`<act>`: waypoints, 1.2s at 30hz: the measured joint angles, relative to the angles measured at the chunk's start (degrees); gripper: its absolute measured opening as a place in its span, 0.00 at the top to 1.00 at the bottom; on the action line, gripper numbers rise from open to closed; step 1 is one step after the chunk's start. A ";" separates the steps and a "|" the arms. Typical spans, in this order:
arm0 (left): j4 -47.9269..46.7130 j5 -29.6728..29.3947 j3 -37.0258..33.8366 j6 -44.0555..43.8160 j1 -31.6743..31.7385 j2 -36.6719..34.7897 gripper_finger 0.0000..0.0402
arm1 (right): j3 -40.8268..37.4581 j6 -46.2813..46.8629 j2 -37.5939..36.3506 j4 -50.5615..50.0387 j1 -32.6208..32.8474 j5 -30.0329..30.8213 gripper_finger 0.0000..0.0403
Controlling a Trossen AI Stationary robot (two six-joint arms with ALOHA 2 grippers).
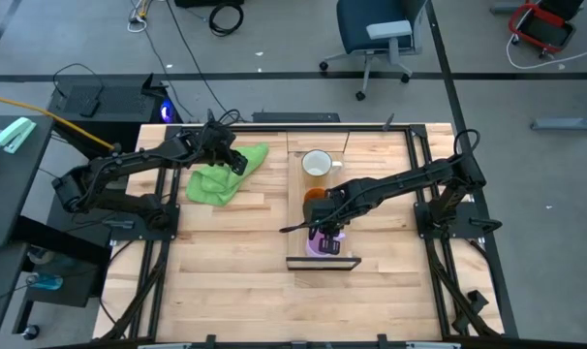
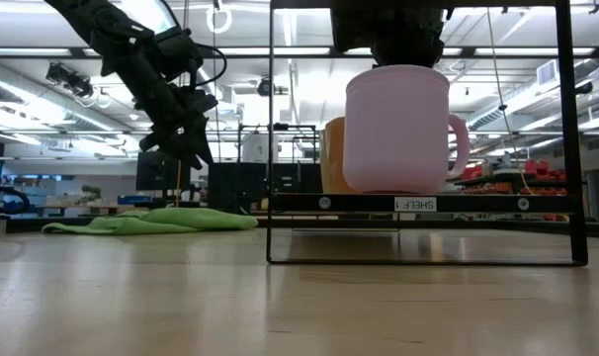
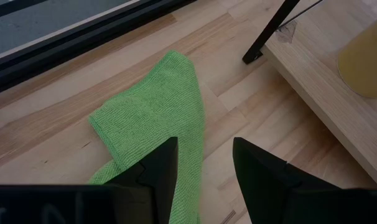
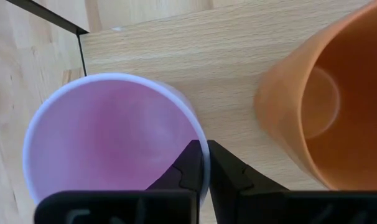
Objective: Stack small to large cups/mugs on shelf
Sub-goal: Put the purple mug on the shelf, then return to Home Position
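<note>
Light was bright and even throughout, coming from long ceiling strip lamps (image 2: 72,51) that showed in the low view as blown-out white bands. The pale wooden tabletop (image 1: 235,262) carried only soft, short shadows under the dark arms in the overhead view. In the low view the near tabletop was blurred, while the light purple handled mug (image 2: 396,129) stood fairly sharp and the room behind was hazy. In the right wrist view the orange mug (image 4: 325,99) was soft-edged, its inside faintly glossy. The crumpled green cloth (image 3: 157,106) showed crisp weave.
</note>
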 joint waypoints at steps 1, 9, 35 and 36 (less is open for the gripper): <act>0.00 0.01 0.00 -0.01 -0.01 0.00 0.60 | 0.00 0.00 0.00 -0.01 0.00 0.00 0.94; 0.00 0.02 0.00 -0.01 0.00 0.02 0.60 | -0.02 0.02 0.04 -0.09 0.00 -0.22 0.93; 0.00 0.02 0.00 0.01 0.00 0.00 0.60 | 1.73 0.24 0.11 -0.41 -0.09 -0.20 0.81; 0.00 0.02 0.00 0.01 -0.02 0.00 0.60 | 1.73 0.51 0.11 -0.95 -0.09 -0.20 0.81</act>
